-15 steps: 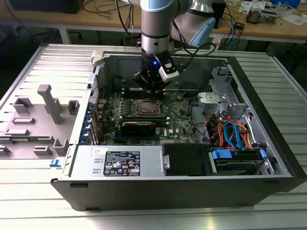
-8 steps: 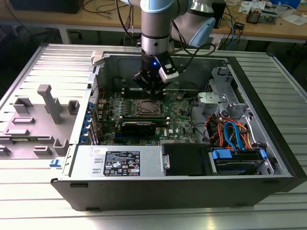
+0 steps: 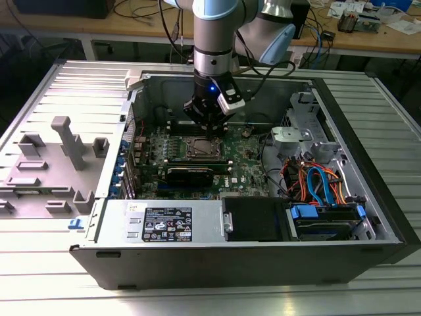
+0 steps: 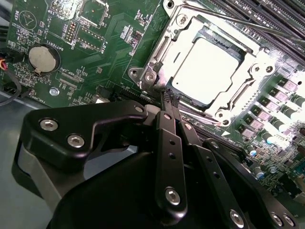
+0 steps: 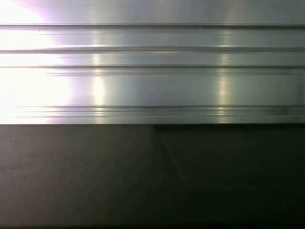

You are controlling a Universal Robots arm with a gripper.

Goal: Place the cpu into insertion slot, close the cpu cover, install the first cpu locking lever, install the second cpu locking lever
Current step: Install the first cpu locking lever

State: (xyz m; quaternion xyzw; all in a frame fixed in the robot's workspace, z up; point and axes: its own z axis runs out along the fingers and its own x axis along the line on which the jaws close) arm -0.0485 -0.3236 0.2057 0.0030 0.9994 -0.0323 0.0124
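Over the green motherboard point(image 4: 95, 57), the gripper point(image 4: 167, 98), fingers together probably for pushing, stood beside the cpu cover point(image 4: 159, 52) shut over the cpu point(image 4: 207, 69).

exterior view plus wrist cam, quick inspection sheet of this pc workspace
surface: ribbed aluminium table carrying an open computer case
job's things: cpu lies in the window of the closed cpu cover
clutter: grey fixture blocks at the exterior view's left
grippers: gripper with jaws closed, tips at the cpu cover's edge
cables: orange and blue cables inside the computer case
surroundings: wooden benches behind
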